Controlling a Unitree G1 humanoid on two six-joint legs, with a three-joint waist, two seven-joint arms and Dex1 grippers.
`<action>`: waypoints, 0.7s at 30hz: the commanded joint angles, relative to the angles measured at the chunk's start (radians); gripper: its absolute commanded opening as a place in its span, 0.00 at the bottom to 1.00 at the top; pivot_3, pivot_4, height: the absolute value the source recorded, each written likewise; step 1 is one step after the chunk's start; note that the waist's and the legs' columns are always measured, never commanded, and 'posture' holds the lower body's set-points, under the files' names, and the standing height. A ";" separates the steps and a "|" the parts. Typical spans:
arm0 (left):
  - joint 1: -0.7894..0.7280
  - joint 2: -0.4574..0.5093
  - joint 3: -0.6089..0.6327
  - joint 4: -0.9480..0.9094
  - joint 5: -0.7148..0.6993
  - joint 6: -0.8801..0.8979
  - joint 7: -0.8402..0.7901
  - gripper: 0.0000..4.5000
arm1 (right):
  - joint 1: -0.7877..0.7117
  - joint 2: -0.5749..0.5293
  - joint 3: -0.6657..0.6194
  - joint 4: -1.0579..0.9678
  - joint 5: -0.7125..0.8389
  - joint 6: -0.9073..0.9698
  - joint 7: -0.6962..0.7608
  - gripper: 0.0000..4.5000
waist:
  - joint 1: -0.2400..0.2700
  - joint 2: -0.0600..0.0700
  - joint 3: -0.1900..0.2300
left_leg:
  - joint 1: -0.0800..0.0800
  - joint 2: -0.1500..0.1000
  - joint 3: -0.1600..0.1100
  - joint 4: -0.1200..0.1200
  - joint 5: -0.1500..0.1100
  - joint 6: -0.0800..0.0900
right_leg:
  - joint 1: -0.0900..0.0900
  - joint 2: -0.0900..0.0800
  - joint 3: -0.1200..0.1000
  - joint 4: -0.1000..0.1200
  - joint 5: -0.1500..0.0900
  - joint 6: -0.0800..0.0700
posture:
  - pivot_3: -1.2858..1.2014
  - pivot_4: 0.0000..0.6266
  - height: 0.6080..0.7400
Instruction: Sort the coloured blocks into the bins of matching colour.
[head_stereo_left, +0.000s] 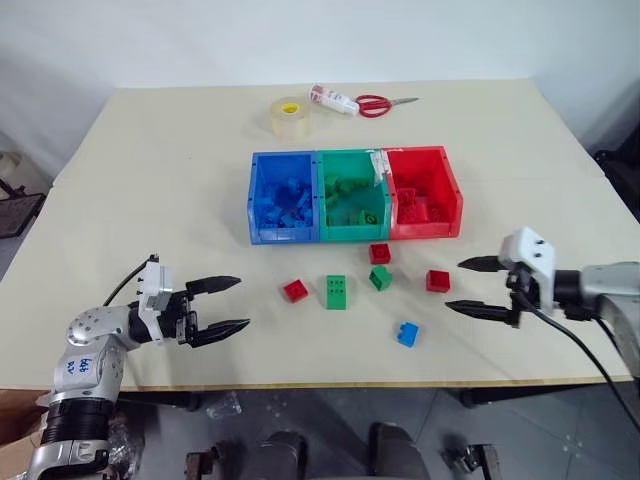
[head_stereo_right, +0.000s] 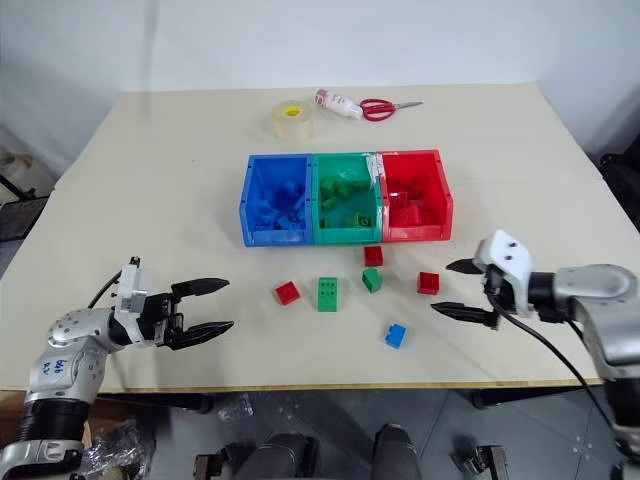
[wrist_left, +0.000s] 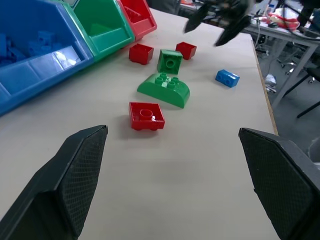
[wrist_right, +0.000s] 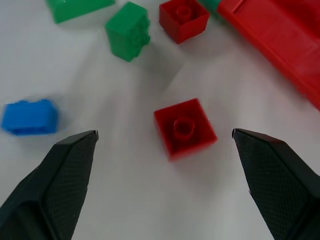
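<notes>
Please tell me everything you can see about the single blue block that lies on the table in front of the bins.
The blue block is a small studded brick of glossy plastic, oblong. It lies loose on the bare beige table, turned at a slant to the table edge, nearer that edge than the other loose blocks. Nothing touches it. The right tool, open, hovers beside it, apart from it.

Both grippers (head_stereo_left: 223, 305) (head_stereo_left: 475, 287) agape (empty)

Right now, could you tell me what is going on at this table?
The robot is sorting toy bricks into the blue, green and red bins, which already hold bricks. Six bricks lie loose in front of them. The right gripper, jaws open and empty, faces a red brick. The left gripper hovers open and empty over the table.
</notes>
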 joint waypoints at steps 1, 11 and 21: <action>0.045 0.004 0.037 -0.088 -0.042 0.013 0.030 0.99 | -0.065 0.032 0.048 0.109 -0.056 -0.065 0.013 1.00 | 0.000 0.000 0.000 | 0.000 0.000 0.000 0.000 0.000 0.000 | -0.001 0.000 0.000 0.001 0.000 0.000 | 0.52 0.24 1.00; 0.101 0.001 0.052 -0.141 -0.055 0.013 0.079 1.00 | -0.100 0.072 0.049 0.158 -0.077 -0.106 0.011 0.42 | 0.001 0.001 0.000 | 0.000 0.000 -0.001 0.001 0.000 0.000 | -0.001 0.000 -0.001 0.006 0.000 0.000 | 0.52 0.24 1.00; 0.043 -0.020 0.026 -0.093 -0.038 -0.004 0.076 1.00 | -0.281 0.113 -0.028 0.114 -0.056 -0.082 -0.114 0.33 | -0.003 0.002 0.001 | 0.000 0.000 0.000 0.000 0.000 -0.001 | -0.001 0.000 -0.001 0.006 0.000 0.000 | 0.52 0.24 1.00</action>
